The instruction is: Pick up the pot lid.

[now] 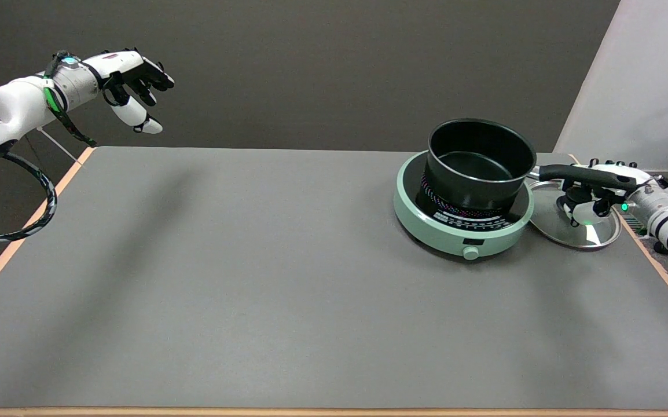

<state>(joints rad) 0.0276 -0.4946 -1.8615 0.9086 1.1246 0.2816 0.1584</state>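
Observation:
The shiny glass pot lid [554, 217] lies on the table at the far right, beside the stove and partly under the pot's handle. My right hand [591, 197] reaches in from the right edge and sits over the lid's middle. Its fingers curl down around the knob, which they hide, so it grips the lid there. The lid's rim looks level on or just off the table; I cannot tell which. The black pot [476, 162] stands open on the mint-green stove [461, 231].
The pot's black handle [577, 174] sticks out to the right, just above my hand and the lid. The table's right edge [667, 278] runs close by the lid. The idle left hand [131, 81] hangs in the air at the upper left.

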